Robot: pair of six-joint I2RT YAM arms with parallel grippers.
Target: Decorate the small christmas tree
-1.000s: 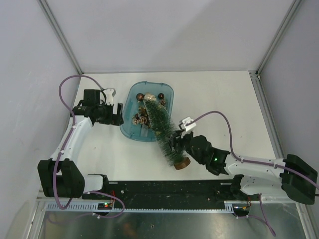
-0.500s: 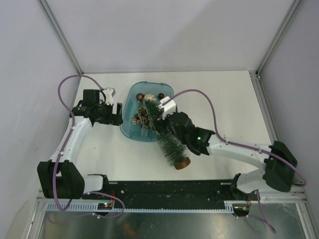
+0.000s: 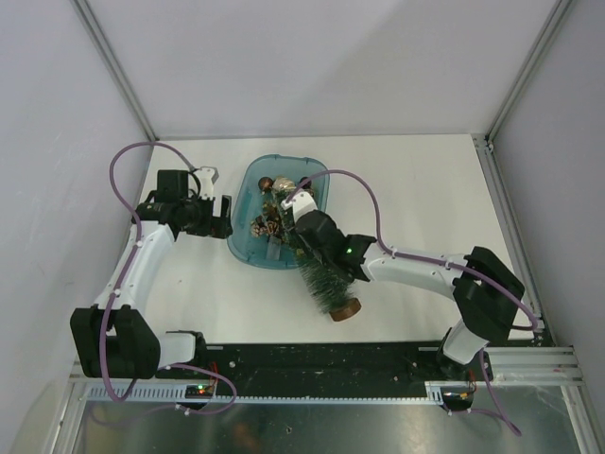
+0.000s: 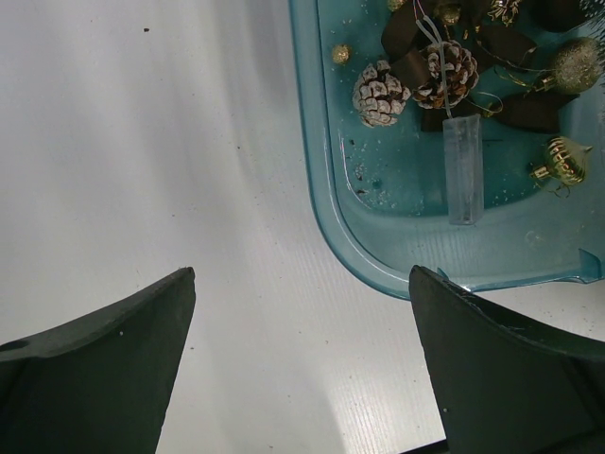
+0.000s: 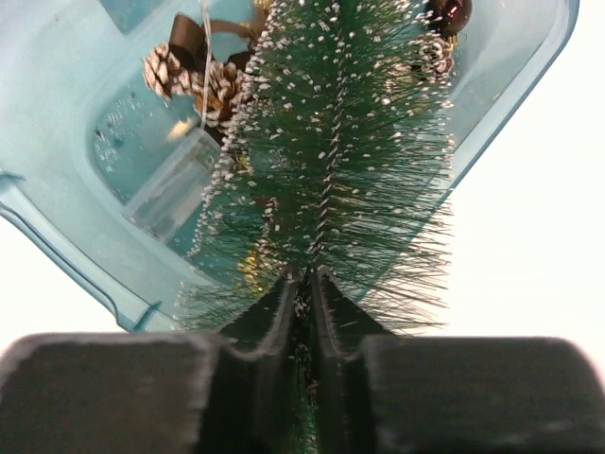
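The right gripper [image 5: 309, 281] has slid up the small christmas tree [image 5: 333, 161], now pinching its stem; the tree lies across the near rim of the teal tray [image 3: 242, 212]. The left gripper [image 4: 302, 284] gapes wide over the table [image 4: 142, 142] beside it.

White table [image 3: 425, 189] enclosed by pale grey walls [image 3: 312, 66], metal corner posts [image 3: 113, 66]; lighting seems even.

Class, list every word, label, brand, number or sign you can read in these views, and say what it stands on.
None can be read.
Teal plastic tray, dark green bottle-brush christmas tree, frosted pinecones, gold ball ornaments, white table: no lettering visible.
Small circuit boards on the front rail: any markings are too small to read.
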